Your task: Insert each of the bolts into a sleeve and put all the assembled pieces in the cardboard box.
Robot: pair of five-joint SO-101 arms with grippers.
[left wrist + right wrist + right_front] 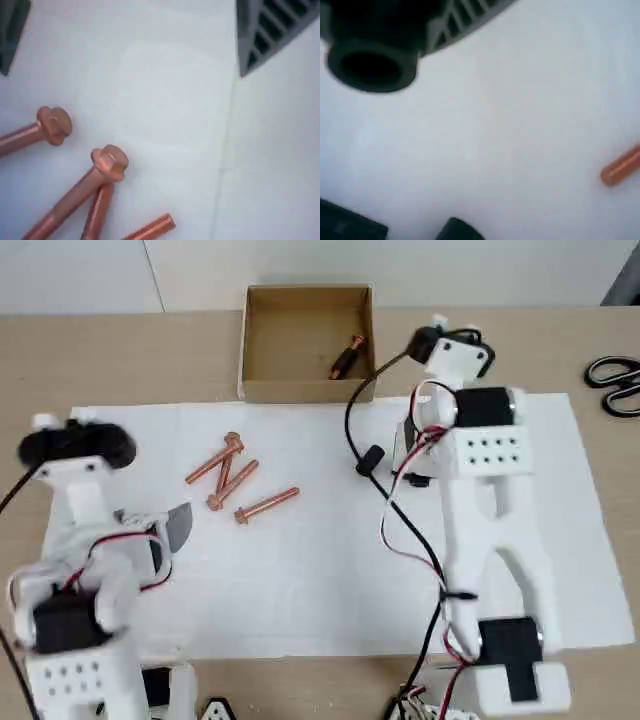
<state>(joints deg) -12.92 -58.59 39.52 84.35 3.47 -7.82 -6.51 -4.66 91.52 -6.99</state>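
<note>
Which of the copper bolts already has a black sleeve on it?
The bolt in the cardboard box, near its right wall; the bolts on the white sheet are bare.

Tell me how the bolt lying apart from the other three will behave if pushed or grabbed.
The bolt looks like solid metal, so it is probably rigid and heavy for its size. Its round shank will likely roll on the paper, curving around the wider head. The slim shank may slip in a grip.

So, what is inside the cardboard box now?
The cardboard box holds one copper bolt in a dark sleeve, lying near its right wall. The rest of its floor looks bare. Its near wall covers a strip of floor, so that part cannot be checked.
</note>
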